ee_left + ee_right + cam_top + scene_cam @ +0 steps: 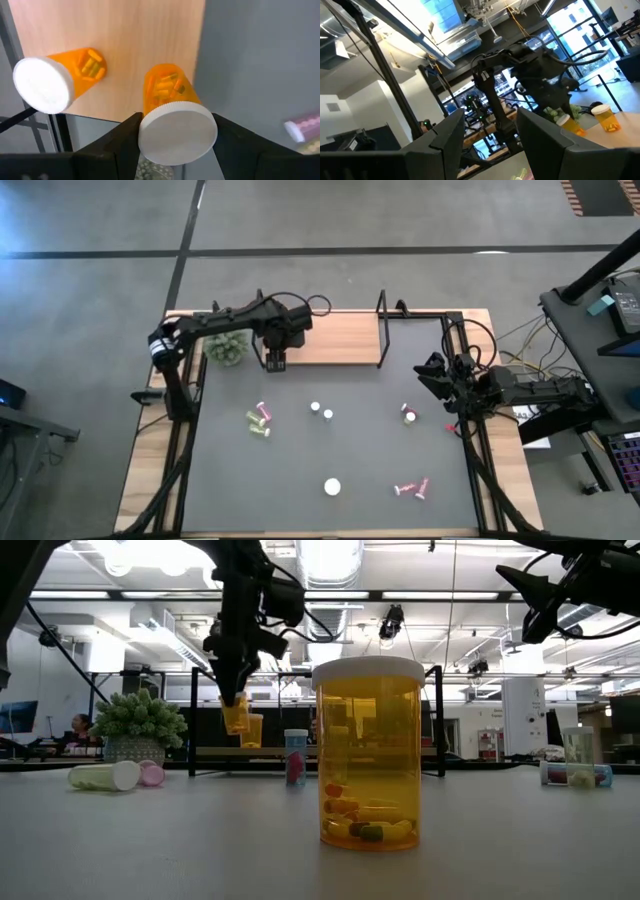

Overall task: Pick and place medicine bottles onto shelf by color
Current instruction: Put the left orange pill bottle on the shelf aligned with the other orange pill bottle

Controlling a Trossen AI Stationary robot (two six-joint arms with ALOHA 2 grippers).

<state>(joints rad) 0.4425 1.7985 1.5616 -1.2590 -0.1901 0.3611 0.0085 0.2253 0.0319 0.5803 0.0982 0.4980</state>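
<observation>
The left gripper (175, 145) has its jaws closed on the white cap of an orange bottle (167, 92), one finger (122, 145) on each side of the cap, the body hanging below them over the near edge of the shelf (335, 340). The low view shows the bottle (235, 712) in the air, its base just above the board. Just beside the jaws, a second orange bottle (65, 75) stands on the shelf, apart from the held one. The plant ball (228, 348) sits close beside the gripper, off the shelf end. Well away from these jaws, out on the mat (330, 450), the other bottles are scattered: a pink and yellow-green cluster (260, 420), two white-capped ones (321, 411), a single wide one (332, 487) and a pink pair (412, 487). The right gripper (432, 370) waits raised at the mat's right edge, jaws partly apart and holding nothing, with two bottles (409, 414) near it on the mat.
</observation>
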